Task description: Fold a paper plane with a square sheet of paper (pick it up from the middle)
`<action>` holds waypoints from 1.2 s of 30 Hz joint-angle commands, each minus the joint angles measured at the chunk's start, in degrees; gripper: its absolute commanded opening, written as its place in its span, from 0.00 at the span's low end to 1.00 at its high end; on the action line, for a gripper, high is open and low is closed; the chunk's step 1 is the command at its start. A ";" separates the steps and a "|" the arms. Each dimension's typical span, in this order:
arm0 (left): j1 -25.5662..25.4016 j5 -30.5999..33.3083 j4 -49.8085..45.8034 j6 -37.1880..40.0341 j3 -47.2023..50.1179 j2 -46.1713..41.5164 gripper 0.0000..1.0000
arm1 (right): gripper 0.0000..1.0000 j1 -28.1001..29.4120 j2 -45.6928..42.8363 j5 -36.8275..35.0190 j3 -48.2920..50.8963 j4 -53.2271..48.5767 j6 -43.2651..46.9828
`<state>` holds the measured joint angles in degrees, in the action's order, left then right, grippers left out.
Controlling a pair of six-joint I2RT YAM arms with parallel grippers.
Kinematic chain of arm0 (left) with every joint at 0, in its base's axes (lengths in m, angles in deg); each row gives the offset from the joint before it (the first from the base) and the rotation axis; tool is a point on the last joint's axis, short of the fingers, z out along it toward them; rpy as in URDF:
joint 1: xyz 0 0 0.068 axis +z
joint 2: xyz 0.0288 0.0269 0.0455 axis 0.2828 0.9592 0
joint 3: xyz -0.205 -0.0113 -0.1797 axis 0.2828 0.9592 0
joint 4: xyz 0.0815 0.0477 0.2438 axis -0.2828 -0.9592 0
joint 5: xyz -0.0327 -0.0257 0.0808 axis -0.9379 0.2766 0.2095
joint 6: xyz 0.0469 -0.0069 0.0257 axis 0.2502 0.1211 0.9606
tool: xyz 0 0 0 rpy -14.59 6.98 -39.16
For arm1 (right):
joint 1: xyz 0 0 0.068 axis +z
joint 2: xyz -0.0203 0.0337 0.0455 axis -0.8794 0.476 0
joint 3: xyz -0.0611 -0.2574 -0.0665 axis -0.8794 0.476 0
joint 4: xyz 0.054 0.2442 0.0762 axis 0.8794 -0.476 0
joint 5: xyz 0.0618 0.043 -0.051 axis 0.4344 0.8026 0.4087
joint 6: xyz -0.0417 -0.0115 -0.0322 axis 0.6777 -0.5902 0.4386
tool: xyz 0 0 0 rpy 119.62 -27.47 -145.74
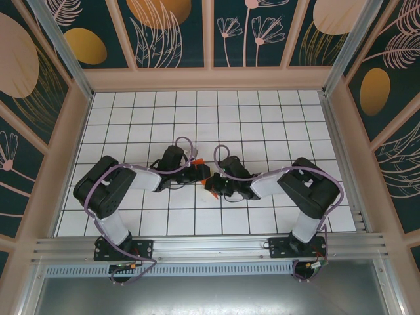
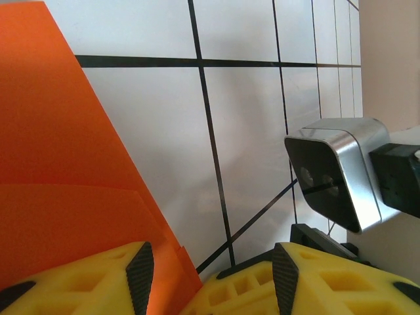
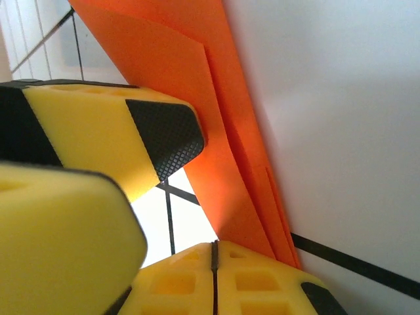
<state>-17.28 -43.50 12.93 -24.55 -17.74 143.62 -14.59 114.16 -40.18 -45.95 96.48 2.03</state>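
The square sheet of paper point(image 2: 65, 164) is bright orange and folded into overlapping layers with a long slanted edge. It stands up off the white tiled floor point(image 1: 262, 125) between both grippers at the middle of the table. In the right wrist view my right gripper point(image 3: 213, 252) is shut, and the lower end of the paper point(image 3: 197, 98) runs down into its closed fingers. My left gripper point(image 2: 213, 262) is open with a wide gap. One of its black pads point(image 3: 164, 134) rests against the paper's face. From above, small orange tips point(image 1: 195, 161) show beside the left gripper point(image 1: 200, 172) and right gripper point(image 1: 213, 186).
The right arm's silver wrist camera point(image 2: 335, 174) hangs close to the left gripper's right finger. Both arms reach inward and nearly touch at the centre. Pale frame walls point(image 1: 79, 125) border the tiled floor on the left, right and back.
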 commanded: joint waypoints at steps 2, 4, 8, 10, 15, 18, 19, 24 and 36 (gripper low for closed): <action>-0.27 2.57 -4.18 2.26 0.47 1.76 0.54 | 0.09 -0.63 -0.43 0.52 2.10 4.15 -1.95; -0.28 2.84 -4.03 2.18 0.50 1.36 0.54 | 0.09 -0.90 -0.27 0.30 2.40 2.61 -2.71; -0.24 3.56 -4.34 2.73 0.12 -0.58 0.55 | 0.05 -1.28 1.52 0.73 3.93 0.54 -3.66; -0.24 4.45 -5.29 3.65 -0.40 -2.13 0.56 | 0.03 -1.19 2.06 1.39 5.71 1.66 -4.66; -0.29 4.14 -5.91 5.35 -1.61 -6.94 0.61 | 0.00 -1.15 2.03 1.96 8.46 3.84 -5.93; -0.29 2.41 -4.50 5.10 -1.27 -9.40 0.63 | 0.00 -1.19 2.04 2.10 8.07 3.56 -5.80; -0.28 1.90 -3.78 4.91 -0.98 -10.03 0.64 | 0.00 -1.19 2.09 2.10 8.00 3.53 -5.87; -0.28 -0.03 -2.29 3.95 0.22 -9.30 0.64 | 0.00 -1.18 2.52 2.36 6.69 2.84 -5.78; -0.34 -0.34 3.40 2.11 0.22 -2.85 0.64 | 0.00 -1.10 3.33 2.45 6.35 1.84 -5.80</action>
<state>-17.70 -43.31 13.74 -21.91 -17.17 139.25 -15.90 114.51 -37.55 -40.70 105.81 -3.78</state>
